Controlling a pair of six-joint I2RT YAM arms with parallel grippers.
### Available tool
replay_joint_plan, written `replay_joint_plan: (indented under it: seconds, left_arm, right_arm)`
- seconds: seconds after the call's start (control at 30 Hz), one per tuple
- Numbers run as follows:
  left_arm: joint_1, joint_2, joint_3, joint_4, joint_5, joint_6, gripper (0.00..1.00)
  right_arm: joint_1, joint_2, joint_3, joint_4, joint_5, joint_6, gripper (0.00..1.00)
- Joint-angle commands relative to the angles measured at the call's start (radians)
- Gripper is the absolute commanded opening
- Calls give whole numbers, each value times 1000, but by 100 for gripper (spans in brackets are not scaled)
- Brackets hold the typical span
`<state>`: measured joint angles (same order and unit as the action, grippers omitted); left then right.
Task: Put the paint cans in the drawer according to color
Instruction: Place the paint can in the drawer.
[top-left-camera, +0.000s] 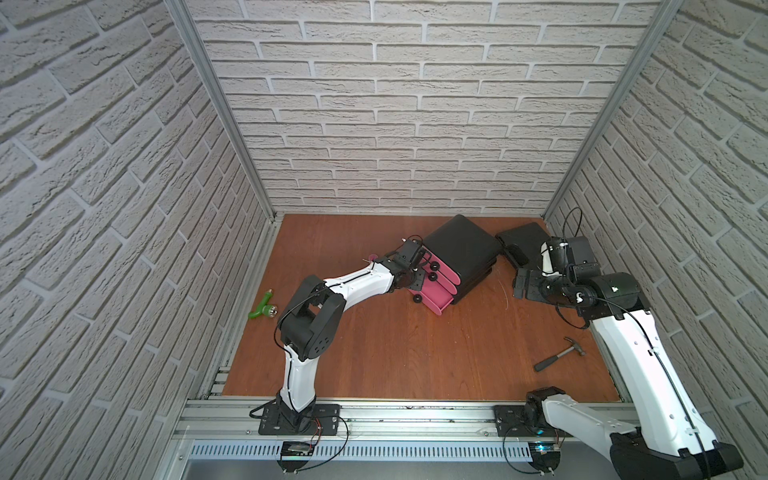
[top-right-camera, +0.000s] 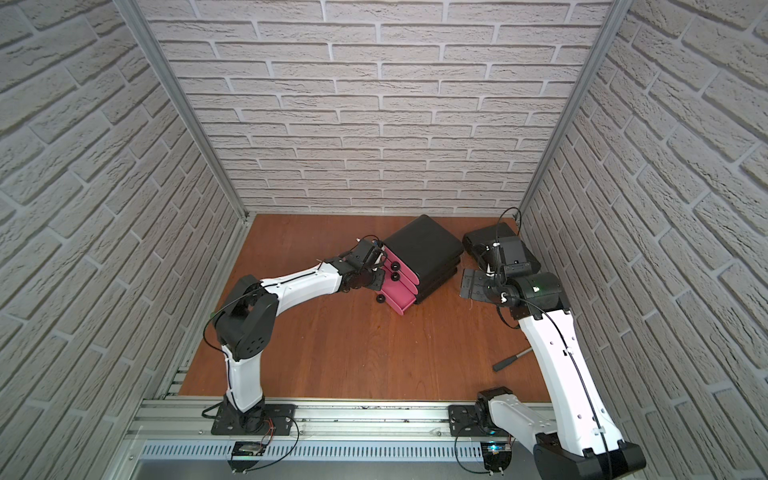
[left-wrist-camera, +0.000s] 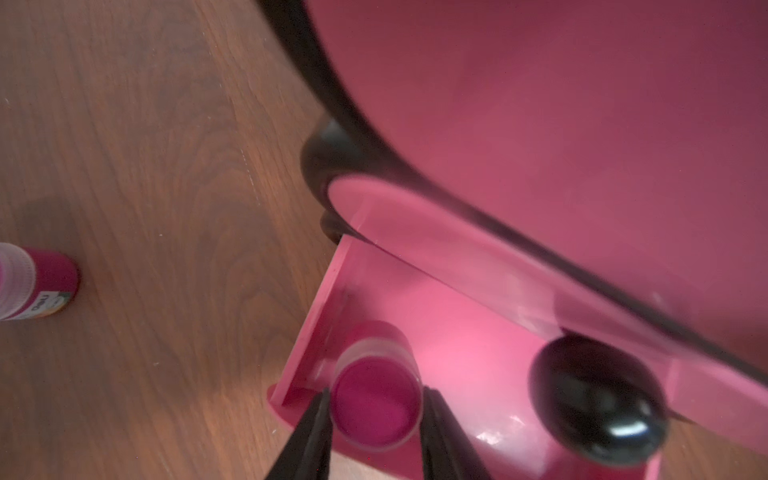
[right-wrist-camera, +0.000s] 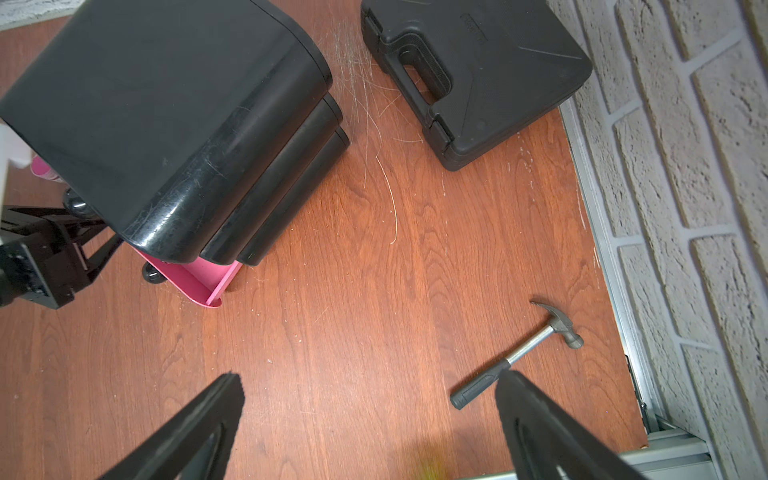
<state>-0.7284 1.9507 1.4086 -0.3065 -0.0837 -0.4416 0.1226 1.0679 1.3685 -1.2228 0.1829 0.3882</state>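
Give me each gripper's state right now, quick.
Left gripper: jaws either side of a pink paint can; whether it grips, cannot tell.
Right gripper: open, holding nothing.

pink can (left-wrist-camera: 376, 409) over open bottom drawer (top-left-camera: 437, 306); second pink can (left-wrist-camera: 39, 282) on table (left-wrist-camera: 166, 145).

My left fingers (left-wrist-camera: 308, 440) are black. The near paint can (left-wrist-camera: 376, 405) is magenta under clear plastic, and so is the other can (left-wrist-camera: 37, 282) on the reddish-brown wood-grain table (top-left-camera: 395, 353). The drawer (top-left-camera: 461, 249) is black, with pink fronts and glossy black knobs (left-wrist-camera: 598, 399). The hammer (right-wrist-camera: 525, 349) is grey, the case (right-wrist-camera: 498, 62) black, and the walls (top-left-camera: 415, 124) have a pale brick pattern.
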Motion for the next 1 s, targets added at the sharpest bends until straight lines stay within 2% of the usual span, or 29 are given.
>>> replay_joint_plan:
  seconds: [0.0, 0.1, 0.23, 0.47, 0.67, 0.8, 0.97]
  left_arm:
    - [8, 17, 39, 39, 19, 14, 43]
    - [14, 11, 40, 46, 22, 14, 51]
    - [28, -26, 29, 59, 21, 3, 55]
    - [94, -140, 0, -1, -65, -46, 53]
    - [207, -110, 34, -107, -86, -50, 50]
    - [273, -32, 108, -184, -64, -52, 54]
    - [316, 61, 199, -228, -44, -28, 59]
  right_arm:
    - [5, -16, 9, -13, 21, 20, 100]
    - [4, -17, 14, -23, 26, 20, 100]
    - [4, -17, 8, -32, 13, 17, 100]
    - [10, -29, -46, -39, -129, 32, 100]
    - [62, -57, -95, -19, -189, 53, 99]
    - [136, -41, -86, -2, -220, 59, 99]
    - [323, 4, -74, 91, -269, 104, 99]
